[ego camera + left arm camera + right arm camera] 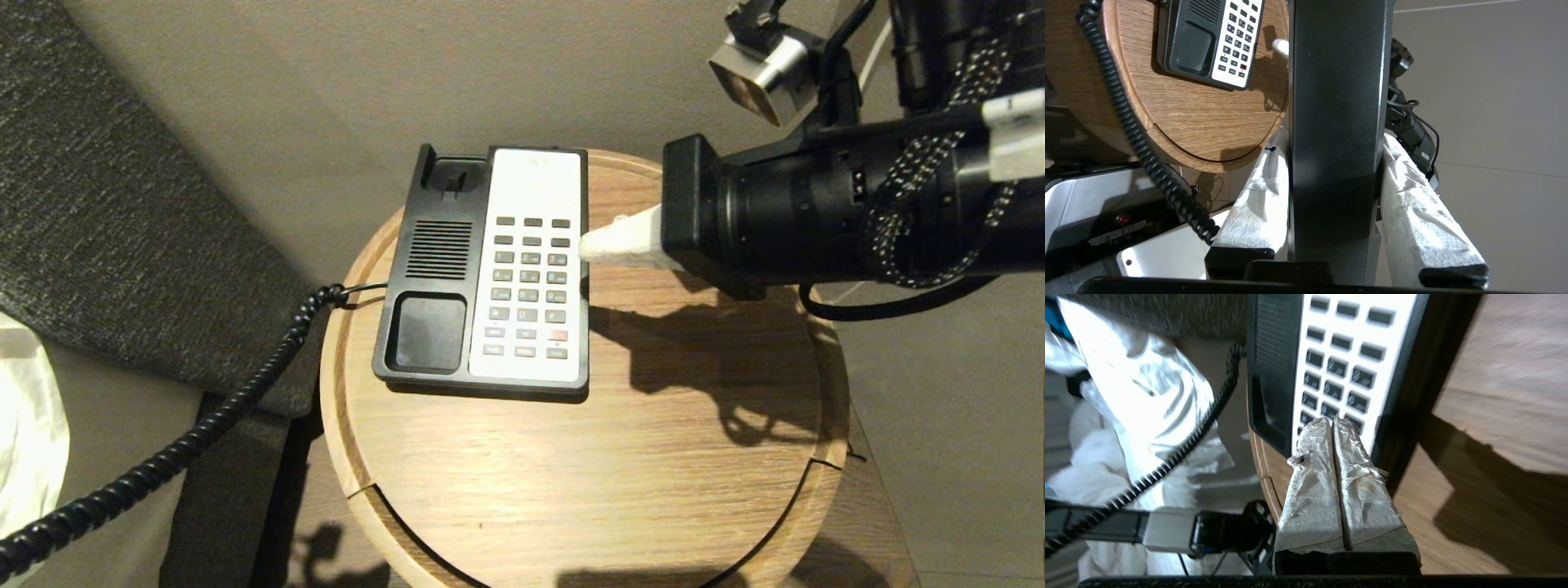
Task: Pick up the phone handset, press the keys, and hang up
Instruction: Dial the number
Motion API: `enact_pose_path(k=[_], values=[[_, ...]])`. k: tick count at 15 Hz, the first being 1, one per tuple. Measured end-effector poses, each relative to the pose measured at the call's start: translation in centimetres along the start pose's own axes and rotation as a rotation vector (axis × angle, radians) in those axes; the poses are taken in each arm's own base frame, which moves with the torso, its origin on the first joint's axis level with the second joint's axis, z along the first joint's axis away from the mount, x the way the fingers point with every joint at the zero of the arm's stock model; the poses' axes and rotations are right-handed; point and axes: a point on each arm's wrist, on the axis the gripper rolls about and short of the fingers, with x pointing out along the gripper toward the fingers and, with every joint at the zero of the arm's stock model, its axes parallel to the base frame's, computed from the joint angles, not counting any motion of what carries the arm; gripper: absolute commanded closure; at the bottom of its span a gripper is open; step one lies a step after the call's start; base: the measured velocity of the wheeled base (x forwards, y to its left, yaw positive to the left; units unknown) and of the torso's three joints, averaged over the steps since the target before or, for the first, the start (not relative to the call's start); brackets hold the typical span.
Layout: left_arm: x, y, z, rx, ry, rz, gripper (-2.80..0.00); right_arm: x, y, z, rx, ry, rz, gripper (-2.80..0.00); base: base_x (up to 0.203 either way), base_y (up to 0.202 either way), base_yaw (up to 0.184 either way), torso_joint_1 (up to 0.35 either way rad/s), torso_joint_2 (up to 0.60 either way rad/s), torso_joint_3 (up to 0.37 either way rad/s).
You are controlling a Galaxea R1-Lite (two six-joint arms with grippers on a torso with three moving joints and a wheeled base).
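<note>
Evidently the long glossy black plastic phone handset [1337, 122] is off its cradle: it sits clamped between the two white-wrapped fingers [1429, 204] of the left gripper [1337, 245], held away from the bench, seemingly so the keypad lies free. Its black coiled cord [188, 441] trails from the left side of the black phone base with speaker grille [437, 269] off the bench edge toward that arm. The base rests on the round light-wood bench [571, 457], its empty cradle hollows beside the white keypad panel [531, 278]. The right gripper [600, 245] reaches in from the right, its wrapped fingers pressed together into one blunt tip, which suits poking a single key. That tip is at the keypad's right edge; contact with a key cannot be confirmed.
</note>
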Motion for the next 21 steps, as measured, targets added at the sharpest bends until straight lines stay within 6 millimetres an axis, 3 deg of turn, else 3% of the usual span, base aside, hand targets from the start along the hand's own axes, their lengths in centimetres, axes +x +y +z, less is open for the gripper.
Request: enact_pose_path(k=[6, 21], values=[[-0.4, 0.1, -0.1, -0.003, -0.007, 0.000, 0.00, 2.7, 0.0, 0.0, -0.010, -0.060, -0.047, 0.00, 0.000, 0.000, 0.000, 0.000, 0.00, 0.000], [-0.8, 0.8, -0.4, -0.001, -0.006, 0.003, 0.00, 4.4, -0.7, -0.5, -0.015, -0.041, -0.068, 0.00, 0.000, 0.000, 0.000, 0.000, 0.00, 0.000]])
